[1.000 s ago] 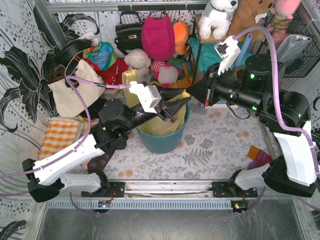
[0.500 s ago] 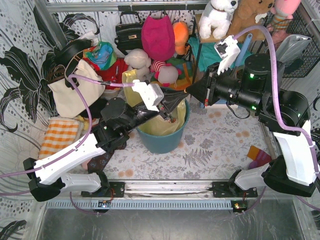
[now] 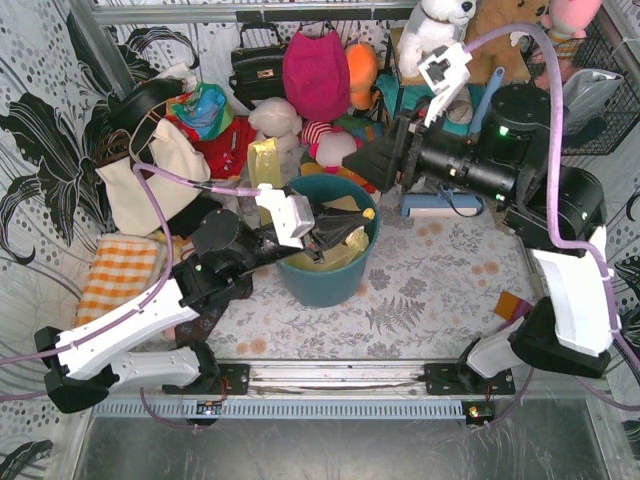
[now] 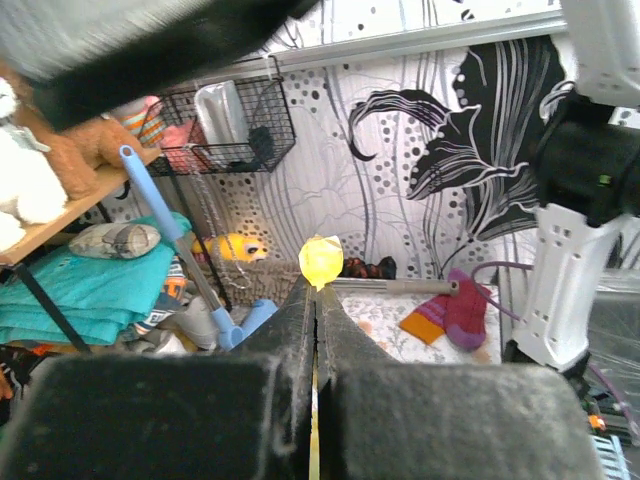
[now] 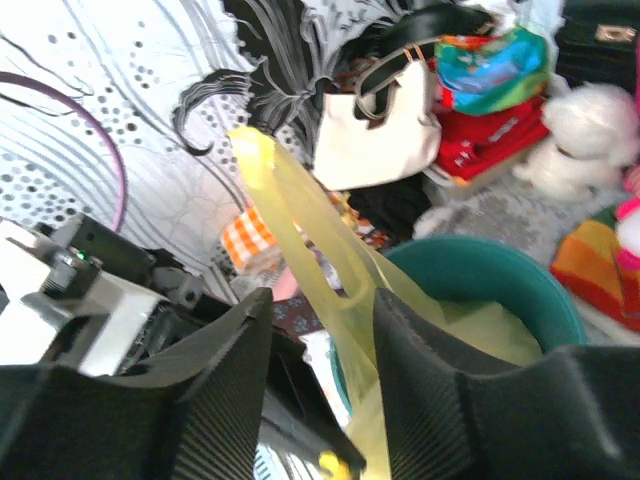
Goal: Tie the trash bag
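Trash bag (image 3: 345, 248) sits inside the teal bin (image 3: 300, 285), mid-table, with a long yellow strip of it (image 3: 263, 160) standing up past the bin's far-left rim. Left gripper (image 3: 335, 232) reaches in over the bin from the left and is clamped flat on a fold of the bag; in the left wrist view the fingers (image 4: 290, 330) are pressed together with a yellow tuft poking out at the tips. Right gripper (image 3: 368, 165) hangs at the far-right rim with its jaws parted. In the right wrist view the strip runs up between the fingers (image 5: 230, 380) and isn't pinched. Back side is crowded: cream tote (image 3: 150, 185) to the far left, plush toys (image 3: 320, 140) and a pink bag (image 3: 315, 72) right behind the bin, and a blue brush (image 3: 440, 205) under the right arm. An orange checked cloth (image 3: 118, 272) lies at the left edge under the left arm. A sock (image 3: 515, 310) lies near the right edge. Floral table cover (image 3: 420, 290) shows bare in front and to the right of the bin, the only open room. Patterned walls close in on the left and the back.
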Controlling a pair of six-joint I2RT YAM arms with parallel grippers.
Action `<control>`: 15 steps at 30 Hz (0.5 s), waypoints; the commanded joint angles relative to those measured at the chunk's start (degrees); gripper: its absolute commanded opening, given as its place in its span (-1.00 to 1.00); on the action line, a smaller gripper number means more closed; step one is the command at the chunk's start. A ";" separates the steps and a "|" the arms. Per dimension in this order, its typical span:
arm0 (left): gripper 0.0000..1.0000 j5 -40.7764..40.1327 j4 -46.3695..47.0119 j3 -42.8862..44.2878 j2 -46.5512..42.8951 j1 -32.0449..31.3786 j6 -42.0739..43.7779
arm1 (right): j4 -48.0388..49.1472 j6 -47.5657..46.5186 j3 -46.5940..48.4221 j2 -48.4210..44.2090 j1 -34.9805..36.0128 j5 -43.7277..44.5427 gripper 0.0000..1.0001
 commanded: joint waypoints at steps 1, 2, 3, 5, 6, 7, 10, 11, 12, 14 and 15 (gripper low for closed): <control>-1.00 4.72 2.49 -2.15 -2.17 -0.28 -1.46 | 4.95 -2.10 6.13 5.44 -0.06 -7.46 -0.05; -1.00 4.99 2.54 -2.52 -2.39 -0.28 -1.64 | 5.75 -2.94 7.24 6.63 -0.10 -9.48 0.01; -1.00 5.17 2.49 -2.77 -2.78 -0.28 -1.83 | 6.67 -3.93 8.00 7.91 -0.06 -11.19 0.07; -1.00 5.57 2.55 -3.11 -3.06 -0.30 -2.27 | 9.64 -6.30 8.10 9.19 -0.06 -15.37 0.18; -1.00 5.76 2.49 -3.08 -3.04 -0.28 -2.45 | 11.43 -8.07 7.56 9.47 -0.06 -17.75 0.23; -1.00 6.04 2.19 -2.91 -3.01 -0.28 -2.63 | 13.48 -9.61 6.79 9.73 -0.06 -20.06 0.28; -1.00 6.66 1.30 -2.35 -2.96 -0.33 -2.82 | 18.24 -14.07 6.28 11.11 -0.11 -25.13 0.37; -1.00 6.61 1.08 -2.21 -3.01 -0.34 -2.84 | 18.72 -15.73 6.96 11.84 -0.06 -27.48 0.38; -1.00 6.66 0.96 -2.18 -3.07 -0.33 -2.84 | 19.25 -17.26 7.66 12.16 -0.12 -29.15 0.38; -1.00 6.59 1.04 -2.26 -3.33 -0.28 -2.91 | 20.07 -19.15 8.91 14.46 -0.15 -30.49 0.39; -1.00 6.60 1.04 -2.27 -3.40 -0.32 -2.93 | 20.30 -19.95 9.57 15.17 -0.23 -31.20 0.38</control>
